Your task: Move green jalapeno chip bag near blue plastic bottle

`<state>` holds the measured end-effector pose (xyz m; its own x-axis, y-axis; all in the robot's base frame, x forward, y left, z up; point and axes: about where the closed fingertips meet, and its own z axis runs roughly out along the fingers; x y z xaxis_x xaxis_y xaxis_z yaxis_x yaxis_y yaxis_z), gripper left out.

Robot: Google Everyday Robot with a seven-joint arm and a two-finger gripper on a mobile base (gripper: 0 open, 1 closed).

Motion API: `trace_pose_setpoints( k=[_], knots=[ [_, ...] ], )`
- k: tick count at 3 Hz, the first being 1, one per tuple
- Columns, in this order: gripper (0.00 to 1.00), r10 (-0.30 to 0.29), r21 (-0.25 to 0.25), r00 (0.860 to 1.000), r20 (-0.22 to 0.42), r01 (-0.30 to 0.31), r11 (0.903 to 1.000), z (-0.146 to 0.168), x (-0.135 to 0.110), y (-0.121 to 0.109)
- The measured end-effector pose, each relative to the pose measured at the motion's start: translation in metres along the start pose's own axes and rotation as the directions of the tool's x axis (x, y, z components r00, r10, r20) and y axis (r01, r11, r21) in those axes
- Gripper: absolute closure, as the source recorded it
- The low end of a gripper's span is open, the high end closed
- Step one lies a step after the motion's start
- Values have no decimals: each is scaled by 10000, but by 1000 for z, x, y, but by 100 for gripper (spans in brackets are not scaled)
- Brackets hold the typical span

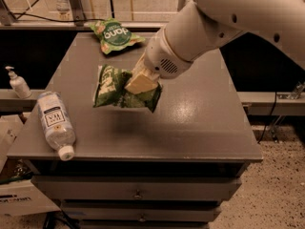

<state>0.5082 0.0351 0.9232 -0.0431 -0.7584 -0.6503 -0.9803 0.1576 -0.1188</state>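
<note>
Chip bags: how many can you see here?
2. The green jalapeno chip bag hangs above the middle of the table, clamped in the gripper. A lighter green bag lies at the table's far edge. The arm could hide more.

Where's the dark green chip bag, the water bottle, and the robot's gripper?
green jalapeno chip bag point(109, 86): camera view, its lettered left half.
blue plastic bottle point(54, 122): camera view, its white label.
gripper point(141, 85): camera view, over the middle of the table point(205, 123), between the fingertips clamping the bag.
</note>
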Motion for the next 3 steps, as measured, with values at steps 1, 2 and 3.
trace_pose_setpoints(
  k=[1, 2, 3],
  knots=[
    [100, -129, -509, 9998, 117, 135, 9986, 20, -16, 29],
    [100, -163, -883, 9998, 66, 168, 9959, 40, -19, 47],
    [100, -205, -1108, 9998, -30, 201, 9936, 60, -13, 54]
  ],
)
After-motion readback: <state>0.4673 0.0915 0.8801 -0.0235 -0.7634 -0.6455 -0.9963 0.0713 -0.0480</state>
